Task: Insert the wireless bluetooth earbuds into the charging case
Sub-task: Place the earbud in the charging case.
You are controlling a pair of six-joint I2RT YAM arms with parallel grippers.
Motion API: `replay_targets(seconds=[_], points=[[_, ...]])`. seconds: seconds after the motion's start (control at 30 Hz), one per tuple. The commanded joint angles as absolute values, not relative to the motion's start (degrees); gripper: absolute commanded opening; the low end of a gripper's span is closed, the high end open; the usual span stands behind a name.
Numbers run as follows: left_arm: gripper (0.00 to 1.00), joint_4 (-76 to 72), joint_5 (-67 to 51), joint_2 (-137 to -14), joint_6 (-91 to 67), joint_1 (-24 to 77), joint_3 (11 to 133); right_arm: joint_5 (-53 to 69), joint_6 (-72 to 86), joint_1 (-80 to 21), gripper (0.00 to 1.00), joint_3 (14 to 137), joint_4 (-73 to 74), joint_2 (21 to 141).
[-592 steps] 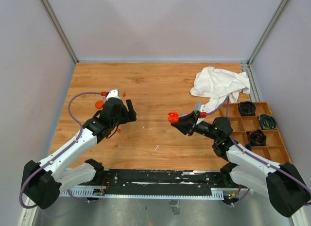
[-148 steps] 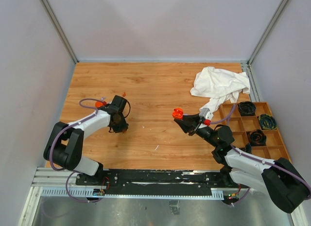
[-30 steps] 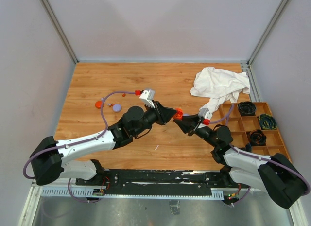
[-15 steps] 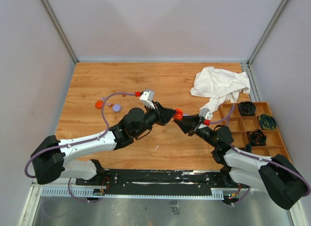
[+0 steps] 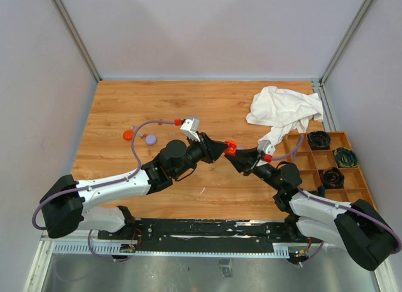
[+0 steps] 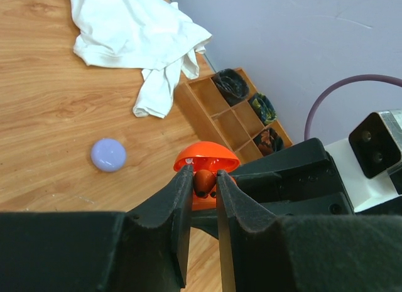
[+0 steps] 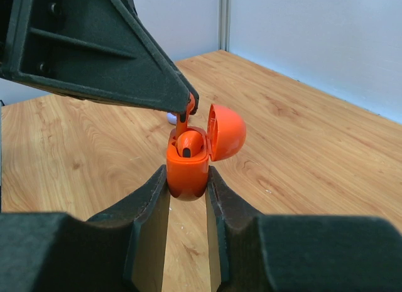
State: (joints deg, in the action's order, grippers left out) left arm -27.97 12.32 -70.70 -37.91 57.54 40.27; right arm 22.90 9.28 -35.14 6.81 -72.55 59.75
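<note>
Right wrist view: the right gripper (image 7: pixel 187 182) pinches the orange-red charging case (image 7: pixel 186 171), its lid open. Just above, the left gripper (image 6: pixel 202 182) pinches an orange-red earbud (image 7: pixel 188 142) sitting partly in the case's well. Beyond, a lavender disc (image 6: pixel 108 155) lies on the table (image 6: pixel 50 116).

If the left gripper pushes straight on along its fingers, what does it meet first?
The open orange-red charging case, held by the right gripper, directly ahead. The earbud in the left gripper seems partly inside it.
</note>
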Motion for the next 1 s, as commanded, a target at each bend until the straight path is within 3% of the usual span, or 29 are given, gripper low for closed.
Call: replay_targets(seconds=[0.0, 0.17, 0.57, 0.97], points=[[0.28, -29.44, 12.33, -70.77, -38.14, 58.09, 39.23, 23.03, 9.92, -36.12, 0.08, 6.33, -75.7, 58.47], [0.37, -29.62, 12.33, -70.5, -37.97, 58.07, 39.15, 23.12, 9.95, -36.12, 0.08, 6.26, -75.67, 58.27], [0.73, -25.3, 9.15, -64.95, -31.66, 57.17, 39.98, 24.44, 9.96, -36.12, 0.08, 6.56, -75.59, 58.4], [0.88, -22.24, -20.55, -66.11, -31.81, 45.8, 42.14, 31.95, 12.01, -36.11, 0.09, 9.36, -73.92, 57.74]])
